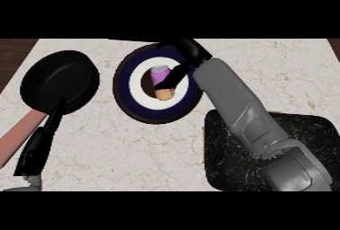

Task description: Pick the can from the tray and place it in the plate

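One black right hand is doing the work: its fingers are curling around the pink-and-orange can, which is lying tilted on the dark brown centre of the round dark-blue plate. You are finishing the placement, so I would settle the can flat before spreading the fingers, then lift straight up and away. Nearer and to the right, the black speckled tray is sitting under the forearm. Your left hand is resting open at the near left, beside the black frying pan.

Can on the plate

I see the can on the plate; pan left of plate, tray right-front.
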You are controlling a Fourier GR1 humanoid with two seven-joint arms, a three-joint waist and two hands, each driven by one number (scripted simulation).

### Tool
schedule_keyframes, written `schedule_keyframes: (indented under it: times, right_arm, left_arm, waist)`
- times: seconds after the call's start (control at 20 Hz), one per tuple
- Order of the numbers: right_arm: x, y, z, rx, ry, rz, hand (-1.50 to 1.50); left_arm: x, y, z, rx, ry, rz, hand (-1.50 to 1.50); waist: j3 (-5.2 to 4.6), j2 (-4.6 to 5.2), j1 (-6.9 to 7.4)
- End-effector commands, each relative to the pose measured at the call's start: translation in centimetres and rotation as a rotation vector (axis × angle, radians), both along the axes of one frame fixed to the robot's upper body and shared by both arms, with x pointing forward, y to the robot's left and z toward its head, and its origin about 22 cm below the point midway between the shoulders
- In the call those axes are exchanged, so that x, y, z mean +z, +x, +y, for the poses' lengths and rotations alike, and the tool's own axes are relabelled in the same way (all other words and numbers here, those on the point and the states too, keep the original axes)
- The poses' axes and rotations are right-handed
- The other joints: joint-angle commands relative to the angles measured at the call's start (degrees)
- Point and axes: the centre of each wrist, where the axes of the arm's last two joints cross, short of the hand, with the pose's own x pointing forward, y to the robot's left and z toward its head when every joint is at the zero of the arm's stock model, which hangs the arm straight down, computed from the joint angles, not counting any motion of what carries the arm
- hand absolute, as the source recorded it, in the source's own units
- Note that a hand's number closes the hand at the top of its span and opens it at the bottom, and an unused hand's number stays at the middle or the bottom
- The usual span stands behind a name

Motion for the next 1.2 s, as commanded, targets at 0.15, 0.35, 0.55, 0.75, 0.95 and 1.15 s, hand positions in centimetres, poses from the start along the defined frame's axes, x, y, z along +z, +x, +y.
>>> schedule_keyframes:
  times: [0.15,0.35,0.55,0.75,0.95,1.15]
  right_arm:
    - [0.0,0.2,-0.6,-0.159,0.269,0.07,-1.5]
    - [0.7,1.4,-5.4,-0.244,0.354,0.136,-1.5]
    - [0.0,1.6,-9.8,-0.23,0.523,0.19,-1.5]
    - [-0.7,1.5,-13.8,-0.222,0.565,0.172,-1.5]
    - [-1.6,1.0,-17.0,-0.212,0.574,0.107,-1.5]
    - [-0.9,1.0,-18.8,-0.23,0.545,0.069,-1.5]
  left_arm:
    - [-0.4,-0.3,-0.7,0.028,-0.01,-0.016,0.0]
    - [-0.1,-0.1,0.9,0.03,-0.009,0.003,0.0]
    - [-0.1,-0.7,0.5,0.02,0.013,-0.008,0.0]
    - [0.9,1.2,0.4,-0.006,-0.021,-0.025,0.0]
    - [0.3,0.5,-0.3,-0.004,-0.002,-0.035,0.0]
    - [0.8,0.5,0.0,-0.014,-0.004,-0.043,0.0]
  waist:
    - [0.03,0.04,-1.62]
    - [0.02,0.24,-1.85]
    - [0.12,0.48,-1.26]
    - [0.15,1.43,-0.37]
    - [0.21,1.73,0.55]
    - [0.24,2.01,1.77]
